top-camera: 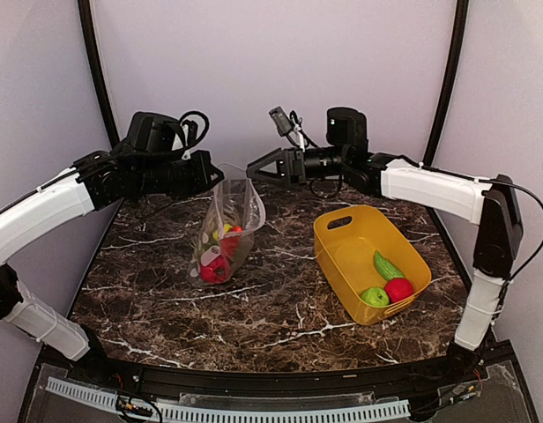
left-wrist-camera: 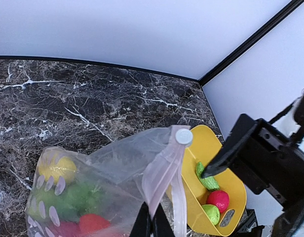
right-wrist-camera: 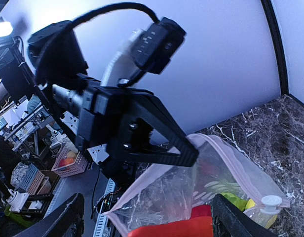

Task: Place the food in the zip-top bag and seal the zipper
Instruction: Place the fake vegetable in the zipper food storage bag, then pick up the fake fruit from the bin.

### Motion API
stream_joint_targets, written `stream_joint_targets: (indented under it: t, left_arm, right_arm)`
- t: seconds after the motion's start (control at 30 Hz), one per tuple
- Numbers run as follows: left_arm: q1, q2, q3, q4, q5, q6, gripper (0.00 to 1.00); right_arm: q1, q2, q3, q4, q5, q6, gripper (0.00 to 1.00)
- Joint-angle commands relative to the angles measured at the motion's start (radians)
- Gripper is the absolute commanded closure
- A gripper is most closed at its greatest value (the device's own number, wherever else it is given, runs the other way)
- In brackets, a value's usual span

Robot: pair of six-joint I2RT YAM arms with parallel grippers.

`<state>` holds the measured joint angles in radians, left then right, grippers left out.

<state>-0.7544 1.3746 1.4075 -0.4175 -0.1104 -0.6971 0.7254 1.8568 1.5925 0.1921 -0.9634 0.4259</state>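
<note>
The zip-top bag (top-camera: 227, 231) hangs over the table's middle, held up by one corner of its mouth, its bottom on the marble. My left gripper (top-camera: 217, 179) (left-wrist-camera: 152, 223) is shut on that pinkish zipper (left-wrist-camera: 162, 174) edge. The zipper's white slider (left-wrist-camera: 183, 137) sits at the strip's far end. Red, yellow and green food (top-camera: 215, 267) lies inside the bag (left-wrist-camera: 88, 197). My right gripper (top-camera: 250, 166) (right-wrist-camera: 147, 202) hovers open just right of the bag's top, its fingers (right-wrist-camera: 68, 217) wide apart with the bag (right-wrist-camera: 171, 192) below them.
A yellow tub (top-camera: 346, 256) stands right of the bag, holding a long green piece (top-camera: 388, 264), a green round piece (top-camera: 374, 296) and a red one (top-camera: 397, 288). Walls close in behind and on both sides.
</note>
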Motion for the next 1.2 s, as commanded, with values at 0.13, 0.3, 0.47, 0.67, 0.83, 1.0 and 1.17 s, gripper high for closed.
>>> stream_joint_targets:
  t: [0.13, 0.3, 0.47, 0.67, 0.83, 1.0, 1.17]
  left_arm:
    - [0.013, -0.017, -0.017, 0.047, 0.007, 0.028, 0.99]
    - [0.015, 0.009, -0.019, 0.010, 0.008, 0.075, 0.99]
    - [0.015, 0.037, -0.056, 0.009, 0.026, 0.082, 0.99]
    - [0.015, 0.054, -0.066, 0.040, 0.035, 0.090, 0.99]
    - [0.017, 0.088, -0.025, 0.035, 0.049, 0.109, 0.99]
    - [0.017, 0.110, 0.017, 0.021, 0.056, 0.123, 0.99]
    - [0.017, 0.115, 0.025, 0.013, 0.054, 0.126, 0.99]
  right_arm:
    - [-0.081, -0.157, 0.053, -0.172, -0.014, -0.184, 0.01]
    - [-0.263, -0.256, -0.039, -0.259, -0.045, -0.291, 0.01]
    - [-0.434, -0.346, -0.109, -0.499, -0.055, -0.526, 0.02]
    - [-0.496, -0.465, -0.220, -0.765, 0.203, -0.802, 0.10]
    - [-0.497, -0.552, -0.306, -0.915, 0.311, -0.929, 0.16]
    - [-0.492, -0.569, -0.344, -1.144, 0.343, -1.154, 0.18]
    - [-0.459, -0.485, -0.399, -1.305, 0.397, -1.264, 0.19]
